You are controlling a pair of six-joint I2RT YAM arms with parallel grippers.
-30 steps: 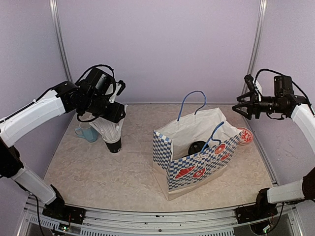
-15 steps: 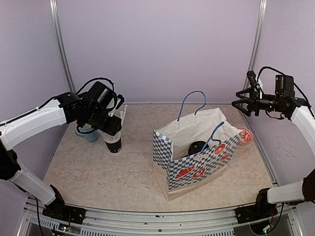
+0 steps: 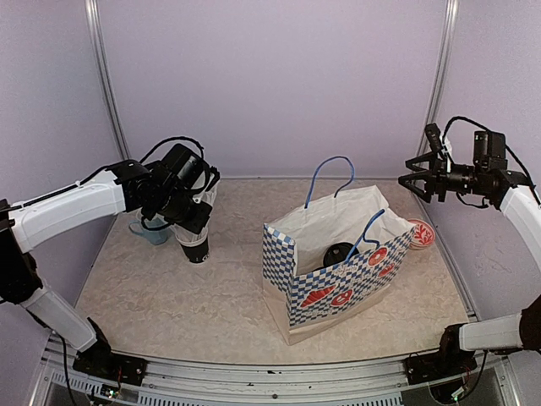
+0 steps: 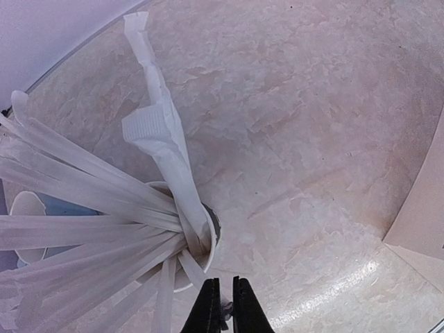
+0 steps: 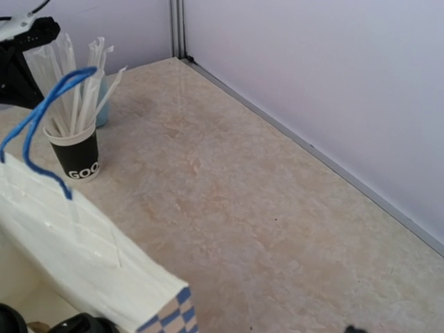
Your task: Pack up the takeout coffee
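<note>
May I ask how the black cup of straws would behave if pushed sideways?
Probably tippy: the black cup is narrow, and the wrapped straws fan out tall above its rim. Likely light, so it may slide on the smooth table. The straws look thin and stiff in their creased wrappers.

The bag (image 3: 338, 262) stands mid-bench (image 3: 194, 304), a lid (image 3: 340, 252) inside it; the straw cup (image 3: 194, 245) and the mug (image 3: 150, 230) sit to its left.

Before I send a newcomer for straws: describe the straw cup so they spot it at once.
Find the blue-checked paper bag with blue handles, then look to its left. There stands a black cup bristling with white wrapped straws. The mug beside it is light blue and handled.
</note>
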